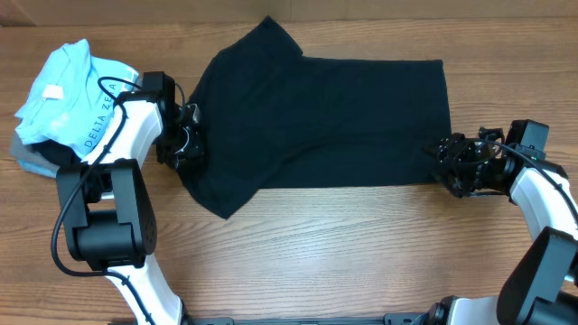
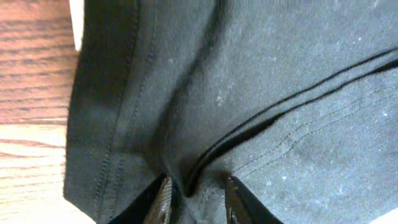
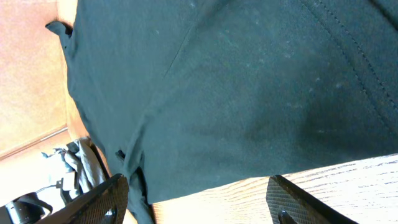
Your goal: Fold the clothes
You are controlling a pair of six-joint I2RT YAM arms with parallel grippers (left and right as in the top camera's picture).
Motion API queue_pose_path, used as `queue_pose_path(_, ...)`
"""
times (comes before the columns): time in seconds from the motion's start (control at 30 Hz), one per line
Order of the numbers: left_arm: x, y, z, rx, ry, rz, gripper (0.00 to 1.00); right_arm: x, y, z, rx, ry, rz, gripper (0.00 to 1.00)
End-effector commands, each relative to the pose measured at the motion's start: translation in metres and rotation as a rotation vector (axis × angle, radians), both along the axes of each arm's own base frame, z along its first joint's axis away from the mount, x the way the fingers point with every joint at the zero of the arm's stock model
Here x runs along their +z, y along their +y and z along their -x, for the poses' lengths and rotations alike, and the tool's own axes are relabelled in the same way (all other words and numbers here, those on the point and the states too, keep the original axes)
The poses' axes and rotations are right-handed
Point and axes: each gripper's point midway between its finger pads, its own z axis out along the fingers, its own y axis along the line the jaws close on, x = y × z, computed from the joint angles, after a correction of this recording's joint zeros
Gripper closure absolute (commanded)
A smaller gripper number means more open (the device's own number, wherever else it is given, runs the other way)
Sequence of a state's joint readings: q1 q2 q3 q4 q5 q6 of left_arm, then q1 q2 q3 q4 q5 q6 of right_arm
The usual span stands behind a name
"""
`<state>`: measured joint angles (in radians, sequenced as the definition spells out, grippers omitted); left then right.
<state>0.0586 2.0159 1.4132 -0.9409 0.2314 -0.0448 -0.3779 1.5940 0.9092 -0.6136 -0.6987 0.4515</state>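
The black T-shirt [image 1: 325, 122] lies spread flat across the middle of the wooden table, with one sleeve pointing to the far edge. My left gripper [image 1: 185, 137] is at the shirt's left edge. In the left wrist view its jaws [image 2: 198, 200] are closing on a bunched fold of the black cloth [image 2: 249, 81], and creases run into them. A white strip [image 2: 76, 25] shows at the cloth's edge. My right gripper [image 1: 449, 164] is at the shirt's near right corner. In the right wrist view its jaws [image 3: 199, 199] are wide open over the shirt's hem [image 3: 236, 93].
A light blue "DELTA ZETA" shirt [image 1: 63, 90] lies on a grey folded garment [image 1: 32, 161] at the far left. The left arm's black base [image 1: 99, 217] stands at the near left. The right arm [image 1: 542, 190] reaches in from the right edge.
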Motion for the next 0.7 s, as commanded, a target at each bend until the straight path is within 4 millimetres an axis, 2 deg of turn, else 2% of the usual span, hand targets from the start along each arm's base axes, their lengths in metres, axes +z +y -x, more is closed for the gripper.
queue_pose_path(0.0,0.01,-0.001,-0.006,-0.022,-0.044,-0.008,0.67,0.013,-0.002,-0.007,0.009,-0.048,0.024,0.25)
queue_pose_path(0.1,0.01,-0.003,-0.007,-0.022,-0.046,0.002,0.75,0.013,-0.002,-0.007,0.008,-0.046,0.027,0.25)
queue_pose_path(0.17,0.01,-0.002,-0.005,-0.022,-0.039,-0.006,0.76,0.012,-0.003,-0.007,0.007,-0.044,0.03,0.25)
queue_pose_path(0.37,0.019,0.0,-0.012,-0.02,-0.056,-0.01,0.72,0.012,-0.003,-0.007,0.007,-0.045,0.03,0.25)
queue_pose_path(0.5,0.021,0.0,-0.014,-0.02,-0.065,-0.01,0.77,0.012,-0.003,-0.007,0.007,-0.045,0.03,0.25)
queue_pose_path(0.63,0.021,0.0,-0.014,-0.027,-0.066,-0.01,0.76,0.011,-0.004,-0.007,0.004,-0.042,0.037,0.25)
queue_pose_path(0.67,0.021,0.0,-0.014,-0.027,-0.065,-0.011,0.79,0.011,-0.004,-0.007,0.004,-0.042,0.037,0.25)
